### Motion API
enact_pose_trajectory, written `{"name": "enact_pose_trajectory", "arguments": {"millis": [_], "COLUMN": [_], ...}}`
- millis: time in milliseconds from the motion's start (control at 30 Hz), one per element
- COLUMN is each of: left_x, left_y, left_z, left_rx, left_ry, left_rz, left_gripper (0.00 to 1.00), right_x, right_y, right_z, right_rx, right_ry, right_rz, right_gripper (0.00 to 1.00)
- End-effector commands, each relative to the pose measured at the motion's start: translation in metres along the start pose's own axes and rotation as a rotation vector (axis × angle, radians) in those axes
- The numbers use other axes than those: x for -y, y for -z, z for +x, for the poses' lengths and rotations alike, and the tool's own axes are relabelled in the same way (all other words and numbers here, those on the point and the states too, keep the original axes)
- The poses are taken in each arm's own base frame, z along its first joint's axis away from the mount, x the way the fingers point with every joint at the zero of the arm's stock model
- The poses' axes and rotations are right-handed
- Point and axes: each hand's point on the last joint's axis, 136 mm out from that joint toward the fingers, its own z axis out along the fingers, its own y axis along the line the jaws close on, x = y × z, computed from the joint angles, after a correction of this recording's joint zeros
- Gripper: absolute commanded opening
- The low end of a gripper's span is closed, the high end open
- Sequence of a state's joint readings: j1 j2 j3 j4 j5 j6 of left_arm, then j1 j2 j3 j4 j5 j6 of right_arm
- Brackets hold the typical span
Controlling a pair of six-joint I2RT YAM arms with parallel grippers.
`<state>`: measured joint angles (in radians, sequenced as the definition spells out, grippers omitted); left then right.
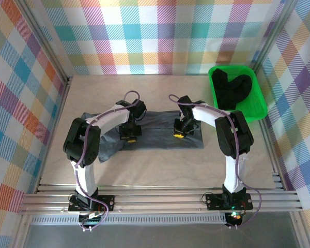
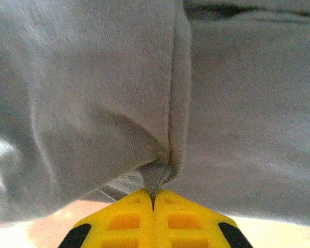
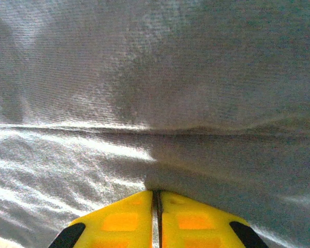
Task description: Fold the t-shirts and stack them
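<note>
Pinches a raised fold of the grey t-shirt (image 1: pixel 157 125) in the left hand (image 2: pixel 153 199), yellow fingers pressed together with the cloth puckering up from between their tips. Clamps the right hand (image 3: pixel 156 195) shut on the same shirt further to the right, at a folded edge running crosswise just beyond the fingertips. Has the shirt lying spread across the middle of the counter (image 1: pixel 160 165), long side left to right, its left end trailing toward the near left. Shows black t-shirts (image 1: pixel 233 90) heaped in a green tray (image 1: pixel 258 111) at the far right corner, well apart from both hands.
</note>
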<state>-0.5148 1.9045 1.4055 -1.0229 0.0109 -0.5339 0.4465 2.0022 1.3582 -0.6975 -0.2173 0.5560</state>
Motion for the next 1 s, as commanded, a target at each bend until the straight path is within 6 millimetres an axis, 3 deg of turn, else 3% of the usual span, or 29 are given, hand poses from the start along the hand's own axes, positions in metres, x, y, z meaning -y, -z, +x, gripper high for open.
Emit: {"name": "enact_pose_trajectory", "arguments": {"millis": [0, 200, 367, 467, 533, 700, 833, 967], "left_x": [0.013, 0.028, 0.031, 0.014, -0.011, -0.089, -0.164, -0.200], "left_y": [0.013, 0.020, 0.013, 0.015, 0.024, 0.047, 0.036, 0.022], "left_z": [0.017, 0.013, 0.017, 0.014, 0.004, -0.026, -0.043, -0.073], "left_rx": [-0.089, -0.127, -0.174, -0.155, -0.101, 0.050, 0.132, 0.213], "left_ry": [0.100, 0.154, 0.175, 0.183, 0.213, 0.379, 0.588, 0.682], "left_rz": [0.073, 0.142, 0.160, 0.111, 0.075, 0.075, 0.112, 0.222], "left_gripper": [0.00, 0.00, 0.02, 0.40, 0.48, 0.46, 0.38, 0.37], "right_x": [0.005, 0.005, 0.005, 0.004, 0.004, 0.001, -0.007, -0.009], "right_y": [-0.004, -0.004, -0.005, -0.005, -0.005, -0.001, 0.006, 0.008], "right_z": [0.003, 0.003, 0.002, 0.003, 0.003, -0.001, -0.006, -0.008], "right_rx": [-0.025, -0.028, -0.034, -0.039, -0.039, -0.026, 0.008, 0.010], "right_ry": [0.007, 0.009, 0.006, 0.007, 0.010, 0.027, 0.059, 0.077], "right_rz": [0.019, 0.020, 0.020, 0.016, 0.016, 0.008, -0.020, -0.018], "right_gripper": [0.12, 0.12, 0.12, 0.12, 0.12, 0.12, 0.13, 0.14]}}
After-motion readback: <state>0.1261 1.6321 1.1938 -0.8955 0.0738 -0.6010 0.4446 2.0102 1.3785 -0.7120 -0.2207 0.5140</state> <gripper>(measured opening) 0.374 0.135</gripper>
